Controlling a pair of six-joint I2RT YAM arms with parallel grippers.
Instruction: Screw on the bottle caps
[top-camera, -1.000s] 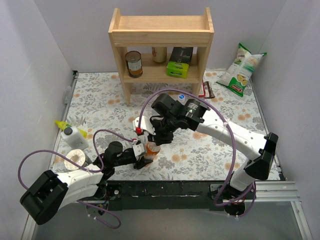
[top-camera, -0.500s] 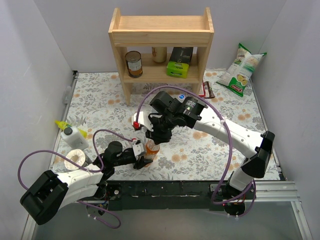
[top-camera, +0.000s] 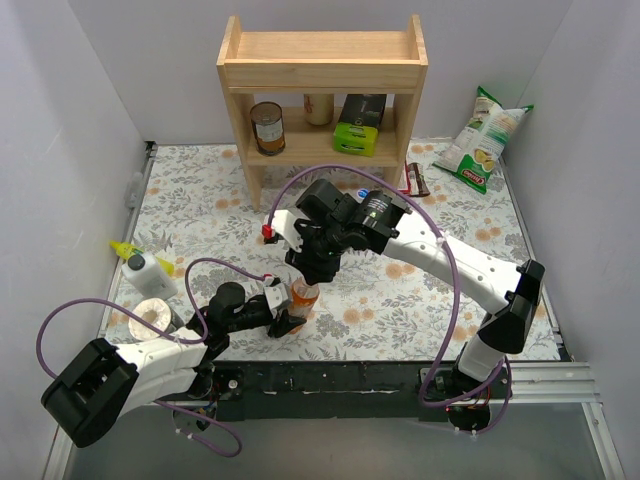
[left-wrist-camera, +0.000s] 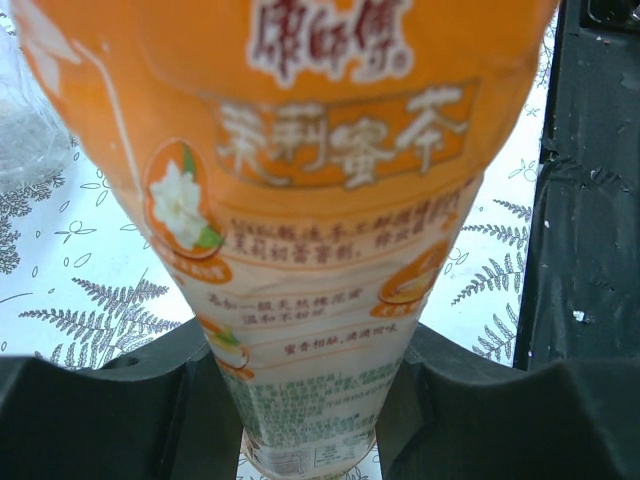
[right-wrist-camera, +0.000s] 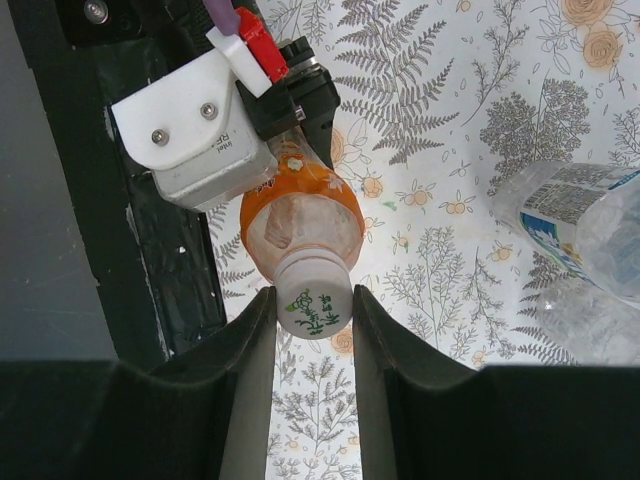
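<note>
The orange-labelled bottle (top-camera: 303, 296) stands near the table's front edge. It fills the left wrist view (left-wrist-camera: 320, 200). My left gripper (top-camera: 285, 318) is shut on its lower body, one dark finger on each side (left-wrist-camera: 110, 400). The white cap (right-wrist-camera: 313, 308) sits on the bottle's neck. My right gripper (right-wrist-camera: 312, 330) comes from above (top-camera: 305, 272), its two fingers pressed against the cap's sides. Two clear bottles lie at the right of the right wrist view, one with a blue-and-white label (right-wrist-camera: 575, 205), one plain (right-wrist-camera: 590, 320). The blue cap (top-camera: 363, 193) lies beyond the right arm. The red cap is not in view.
A wooden shelf (top-camera: 322, 60) at the back holds a brown tin can (top-camera: 267, 127) and a green box (top-camera: 357, 135). A chip bag (top-camera: 483, 140) lies back right. A white bottle with a grey cap, a yellow item behind it and a tape roll (top-camera: 150, 316) sit at left.
My right wrist has turned over the orange bottle, its white mount with the red tab swinging back and left. The left gripper and bottle have stayed in place.
</note>
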